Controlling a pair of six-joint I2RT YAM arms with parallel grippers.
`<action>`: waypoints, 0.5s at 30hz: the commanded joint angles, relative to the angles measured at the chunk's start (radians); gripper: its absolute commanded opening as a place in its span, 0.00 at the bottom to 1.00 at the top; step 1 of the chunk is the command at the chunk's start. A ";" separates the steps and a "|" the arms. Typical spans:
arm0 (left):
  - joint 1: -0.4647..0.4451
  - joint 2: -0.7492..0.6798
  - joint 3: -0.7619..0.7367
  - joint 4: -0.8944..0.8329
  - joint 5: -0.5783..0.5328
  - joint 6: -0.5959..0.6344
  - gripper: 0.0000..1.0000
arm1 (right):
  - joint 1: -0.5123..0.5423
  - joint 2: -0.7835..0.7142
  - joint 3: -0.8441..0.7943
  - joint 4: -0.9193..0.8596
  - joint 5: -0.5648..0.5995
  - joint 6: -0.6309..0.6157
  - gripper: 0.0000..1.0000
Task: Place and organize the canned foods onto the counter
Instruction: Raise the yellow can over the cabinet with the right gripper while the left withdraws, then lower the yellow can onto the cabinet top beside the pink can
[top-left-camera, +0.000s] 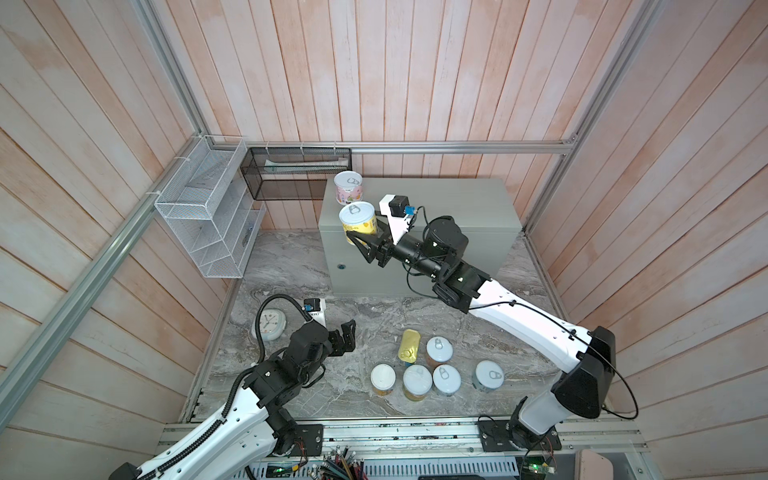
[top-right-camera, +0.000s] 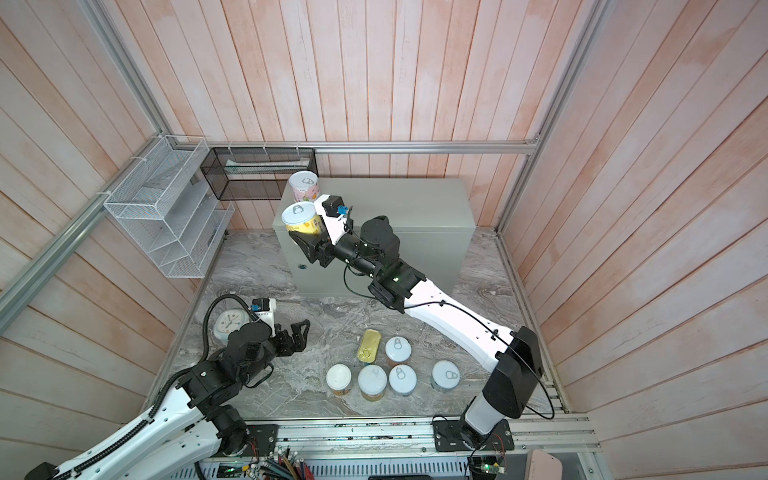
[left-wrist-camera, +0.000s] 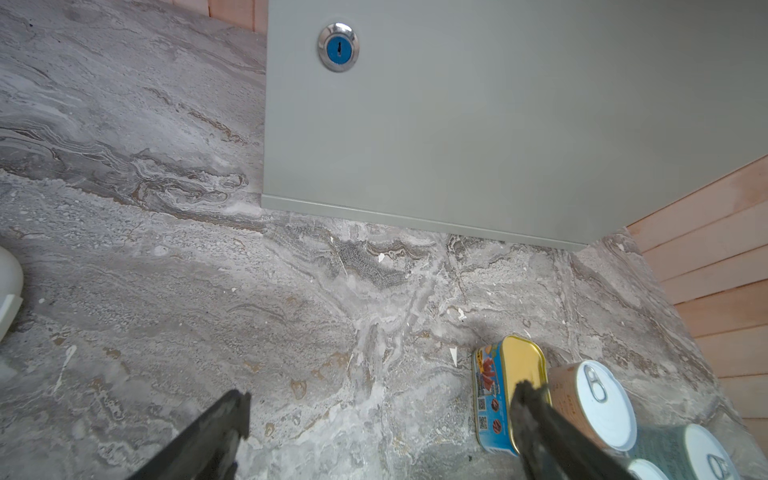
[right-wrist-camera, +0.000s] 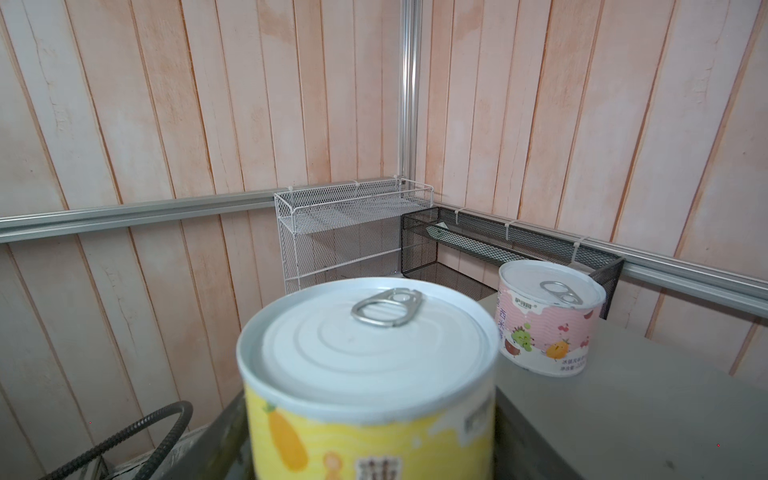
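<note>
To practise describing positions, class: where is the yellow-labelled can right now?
In both top views the yellow-labelled can is held upright by the right fingers near the counter's front-left corner, just in front of the pink can.

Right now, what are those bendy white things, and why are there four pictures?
They are two robot arms with pinchers called grippers. Two pictures look down from two cameras up high. The other two come from little cameras on each arm's wrist. The right gripper is pinching a yellow can at the corner of the grey-green box, where a pink can already stands. The left gripper is open and empty. On the marble surface wait five more cans, a gold tin and a small clock.
</note>
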 joint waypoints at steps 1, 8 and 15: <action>0.004 -0.006 0.016 -0.023 -0.009 -0.005 1.00 | -0.016 0.024 0.093 0.114 -0.028 -0.027 0.71; 0.004 0.012 0.014 0.011 -0.004 -0.001 1.00 | -0.039 0.140 0.267 0.046 -0.030 -0.056 0.72; 0.004 0.032 0.022 0.003 -0.001 0.001 1.00 | -0.072 0.239 0.403 -0.035 -0.037 -0.065 0.72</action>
